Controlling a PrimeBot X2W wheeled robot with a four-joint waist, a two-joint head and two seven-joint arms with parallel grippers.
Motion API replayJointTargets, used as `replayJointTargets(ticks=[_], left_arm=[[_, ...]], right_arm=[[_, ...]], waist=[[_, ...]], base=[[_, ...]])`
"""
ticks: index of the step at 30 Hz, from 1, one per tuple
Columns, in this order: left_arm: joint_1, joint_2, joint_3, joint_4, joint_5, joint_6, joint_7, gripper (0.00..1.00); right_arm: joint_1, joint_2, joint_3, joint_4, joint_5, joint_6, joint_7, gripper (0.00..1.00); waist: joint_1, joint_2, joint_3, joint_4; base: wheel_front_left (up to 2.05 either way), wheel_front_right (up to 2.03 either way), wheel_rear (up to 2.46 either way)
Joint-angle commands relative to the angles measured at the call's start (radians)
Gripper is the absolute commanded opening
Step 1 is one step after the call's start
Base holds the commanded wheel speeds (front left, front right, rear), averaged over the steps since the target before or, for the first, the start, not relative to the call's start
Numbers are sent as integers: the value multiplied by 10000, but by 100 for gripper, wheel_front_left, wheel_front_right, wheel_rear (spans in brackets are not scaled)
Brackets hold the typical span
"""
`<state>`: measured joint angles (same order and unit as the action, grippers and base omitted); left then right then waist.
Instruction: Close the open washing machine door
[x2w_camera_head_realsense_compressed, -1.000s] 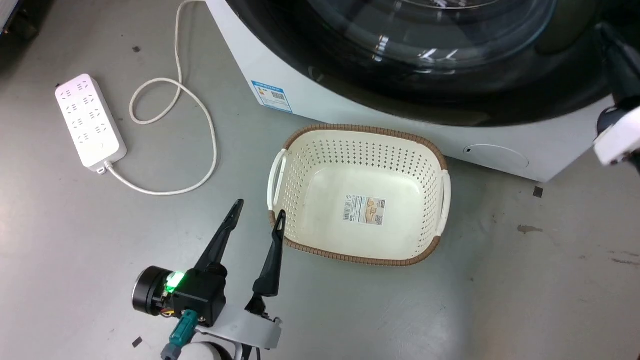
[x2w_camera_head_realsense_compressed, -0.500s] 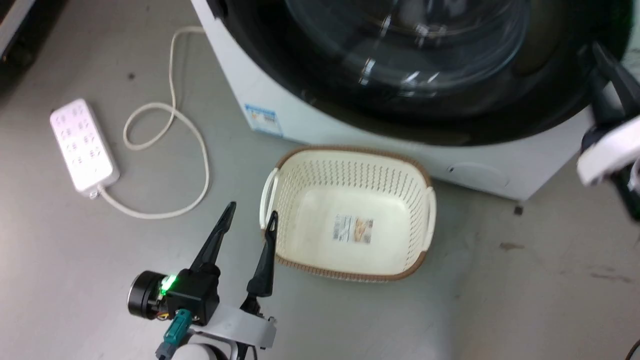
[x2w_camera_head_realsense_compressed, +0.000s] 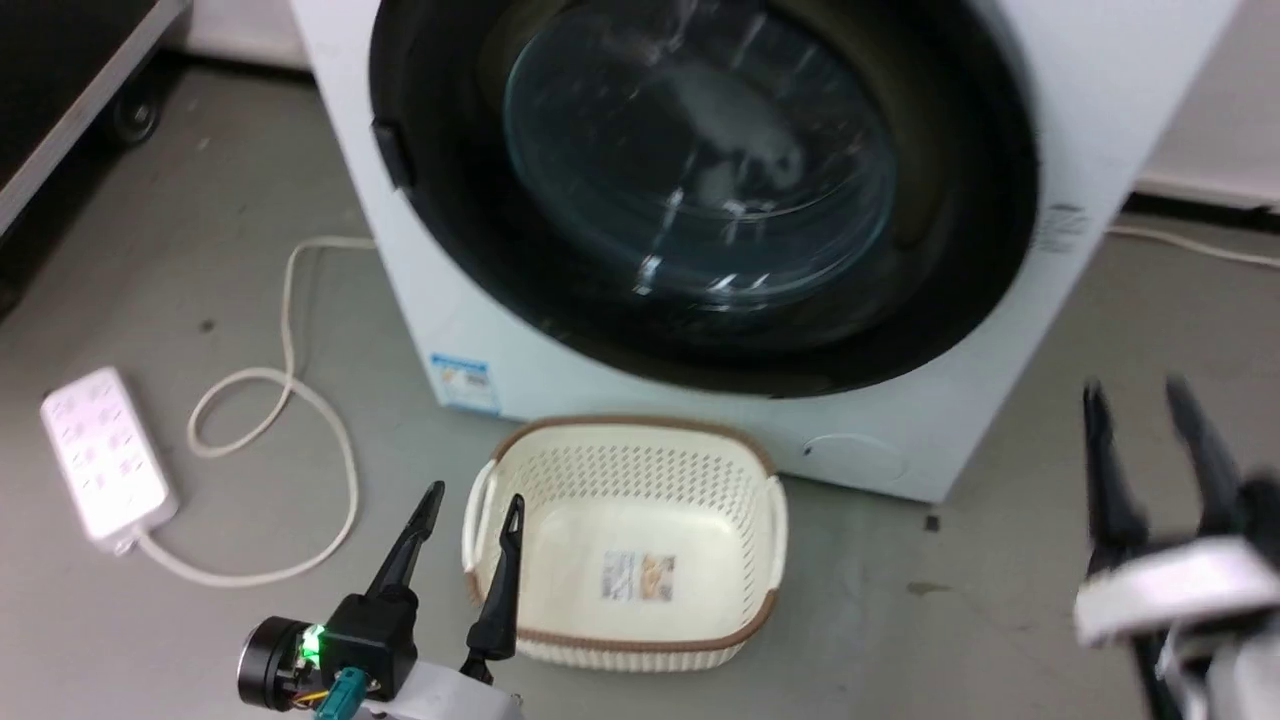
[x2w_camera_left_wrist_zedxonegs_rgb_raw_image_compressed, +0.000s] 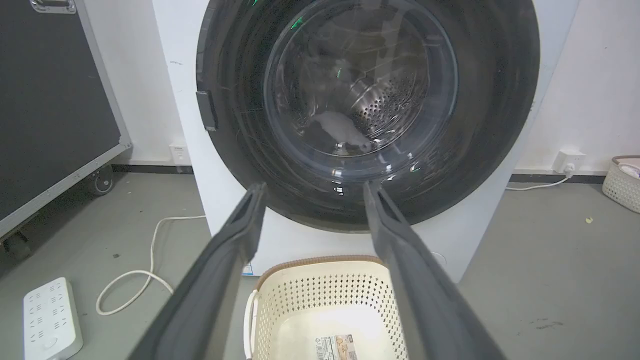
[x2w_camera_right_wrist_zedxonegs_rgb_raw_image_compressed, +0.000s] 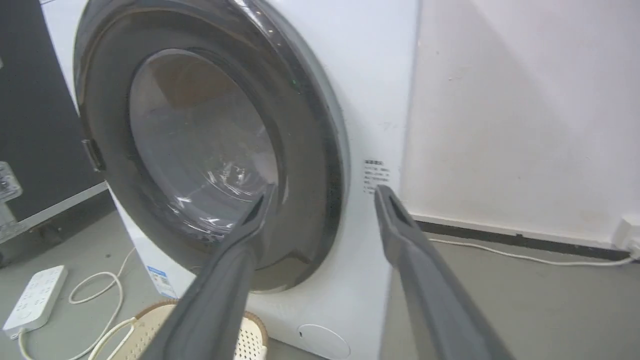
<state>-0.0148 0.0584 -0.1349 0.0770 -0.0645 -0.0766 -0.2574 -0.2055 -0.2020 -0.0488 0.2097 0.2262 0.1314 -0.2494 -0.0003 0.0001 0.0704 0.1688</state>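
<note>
We see the washing machine door (x2w_camera_head_realsense_compressed: 700, 180) ahead of our jaws, seemingly flush w/ the washing machine (x2w_camera_head_realsense_compressed: 1100, 90). Both left gripper (x2w_camera_head_realsense_compressed: 475, 495) & right gripper (x2w_camera_head_realsense_compressed: 1133, 388) spread, empty. We reckon it's rigid, glass slick: press black rim.

In the head view the right gripper (x2w_camera_head_realsense_compressed: 1133, 392), near right, is smeared with blur, its wrist cut by the edge. The washing machine (x2w_camera_head_realsense_compressed: 1100, 100) loses its top there. The left wrist view cuts off the near half of the basket (x2w_camera_left_wrist_zedxonegs_rgb_raw_image_compressed: 325, 292). A pale lump (x2w_camera_left_wrist_zedxonegs_rgb_raw_image_compressed: 335, 122) behind the washing machine door (x2w_camera_left_wrist_zedxonegs_rgb_raw_image_compressed: 235, 165) cannot be identified. The print (x2w_camera_right_wrist_zedxonegs_rgb_raw_image_compressed: 376, 176) on the machine's right side is too small to read.
</note>
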Motion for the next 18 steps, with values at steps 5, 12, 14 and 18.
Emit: replayJointTargets(ticks=[5,12,14,18], left_arm=[[253,80,190,-184,94,61,-43,100],[458,108,180,167,214,82,-43,100],[508,96,159,286,175,71,-43,100],[540,78,247,590,55,87,-43,100]], right_arm=[[1736,1188,-373,-1111,-1091,-7,-92,100],[2927,1482,-307,-1732,-1849,-7,-116,100],[3095,1503,-317,-1801,-1850,-7,-118,100],[3263,1513,-291,-1944,-1585,-7,-121,100]], waist=[[3,-1,-421,-578],[3,-1,-634,-815],[3,-1,-696,-832],[3,-1,-765,-848]], base=[[0,0,0],[0,0,0],[0,0,0],[0,0,0]])
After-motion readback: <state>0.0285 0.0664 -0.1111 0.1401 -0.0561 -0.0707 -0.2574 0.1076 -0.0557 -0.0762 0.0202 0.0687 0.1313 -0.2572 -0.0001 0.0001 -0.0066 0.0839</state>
